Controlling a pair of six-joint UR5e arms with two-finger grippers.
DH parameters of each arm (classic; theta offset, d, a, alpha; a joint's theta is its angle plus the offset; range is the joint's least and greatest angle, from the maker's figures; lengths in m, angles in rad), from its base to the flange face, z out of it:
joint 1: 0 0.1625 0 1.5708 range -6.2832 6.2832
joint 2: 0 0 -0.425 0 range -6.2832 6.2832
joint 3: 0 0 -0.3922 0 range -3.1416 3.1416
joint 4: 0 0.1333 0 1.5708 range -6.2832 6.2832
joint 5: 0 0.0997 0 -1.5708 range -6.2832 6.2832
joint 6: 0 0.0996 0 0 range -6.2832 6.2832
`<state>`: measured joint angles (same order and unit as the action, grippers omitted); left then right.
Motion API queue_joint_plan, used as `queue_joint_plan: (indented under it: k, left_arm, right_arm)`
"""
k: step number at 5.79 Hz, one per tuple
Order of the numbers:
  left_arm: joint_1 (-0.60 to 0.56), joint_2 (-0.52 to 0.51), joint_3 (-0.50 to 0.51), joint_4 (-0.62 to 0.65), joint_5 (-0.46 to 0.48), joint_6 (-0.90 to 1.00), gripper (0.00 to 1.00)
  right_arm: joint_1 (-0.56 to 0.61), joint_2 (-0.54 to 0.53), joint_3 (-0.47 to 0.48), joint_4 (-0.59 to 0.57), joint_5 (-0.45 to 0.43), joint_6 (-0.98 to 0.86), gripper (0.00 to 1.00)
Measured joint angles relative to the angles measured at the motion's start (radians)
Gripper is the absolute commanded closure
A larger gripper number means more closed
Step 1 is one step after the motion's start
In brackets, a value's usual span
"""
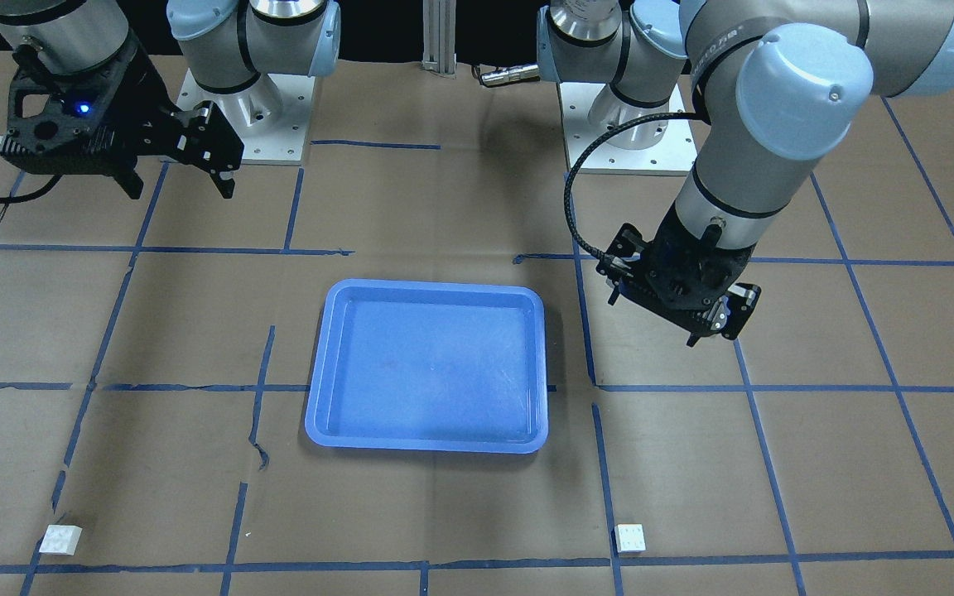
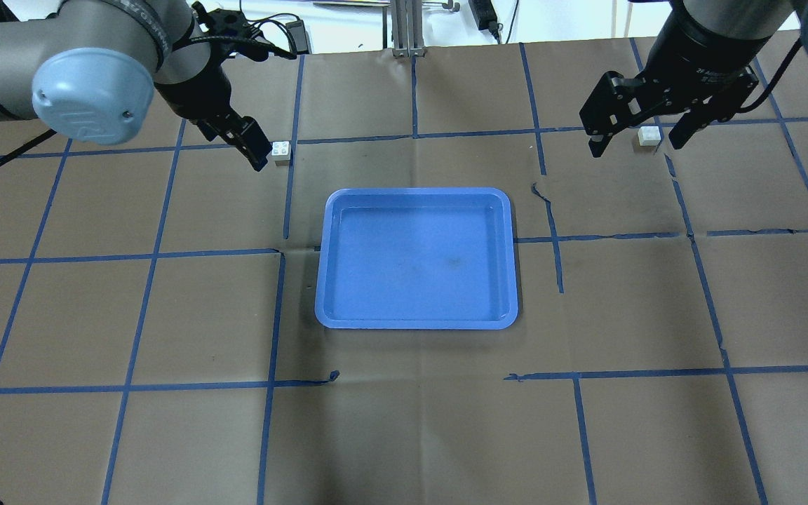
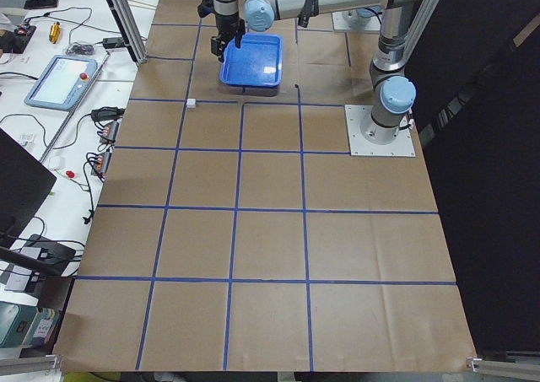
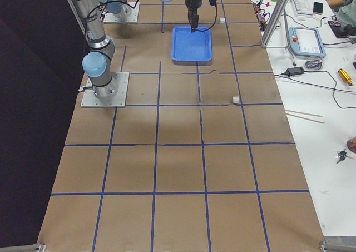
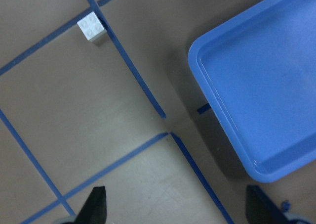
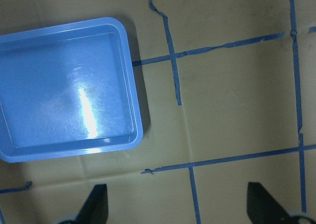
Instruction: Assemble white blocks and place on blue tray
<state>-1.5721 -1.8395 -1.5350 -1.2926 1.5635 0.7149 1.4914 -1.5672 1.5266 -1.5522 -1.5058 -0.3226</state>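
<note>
The blue tray (image 2: 416, 259) lies empty mid-table; it also shows in the front view (image 1: 427, 364). One white block (image 2: 280, 151) sits on the table past the tray's far left corner; it shows in the left wrist view (image 5: 92, 27) and front view (image 1: 630, 538). The other white block (image 2: 649, 136) sits on the table at the far right, also in the front view (image 1: 60, 539). My left gripper (image 2: 253, 144) hovers open and empty, short of the left block. My right gripper (image 1: 179, 186) is open, empty and held high; the overhead view lines it up with the right block.
Brown paper with blue tape grid lines covers the table (image 2: 404, 421). The two arm base plates (image 1: 278, 124) stand at the robot's side. Operators' devices and cables (image 3: 63, 70) lie on the bench beyond the table's far edge.
</note>
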Motion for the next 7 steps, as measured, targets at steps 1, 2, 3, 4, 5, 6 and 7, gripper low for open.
queue_joint_plan:
  k: [1, 2, 3, 4, 5, 6, 7]
  left_arm:
    - [0.005, -0.056, 0.006, 0.051, -0.011, 0.142, 0.02]
    - [0.012, -0.115, 0.013, 0.122, -0.019, 0.302, 0.02]
    - [0.015, -0.165, 0.022, 0.189, -0.022, 0.462, 0.02]
    - [0.018, -0.219, 0.048, 0.245, -0.026, 0.619, 0.02]
    - [0.020, -0.280, 0.088, 0.280, -0.031, 0.749, 0.02]
    - [0.021, -0.333, 0.125, 0.292, -0.034, 0.853, 0.02]
    - [0.022, -0.378, 0.147, 0.308, -0.035, 0.927, 0.02]
  right_arm:
    - [-0.058, 0.017, -0.001, -0.025, 0.003, -0.234, 0.00]
    - [-0.117, 0.039, -0.002, -0.037, 0.007, -0.481, 0.00]
    - [-0.159, 0.061, -0.003, -0.068, 0.009, -0.720, 0.00]
    - [-0.191, 0.091, -0.008, -0.115, 0.009, -0.956, 0.01]
    - [-0.215, 0.135, -0.021, -0.139, 0.010, -1.172, 0.00]
    - [-0.232, 0.192, -0.056, -0.146, 0.010, -1.346, 0.00]
    - [-0.242, 0.262, -0.120, -0.148, 0.011, -1.470, 0.00]
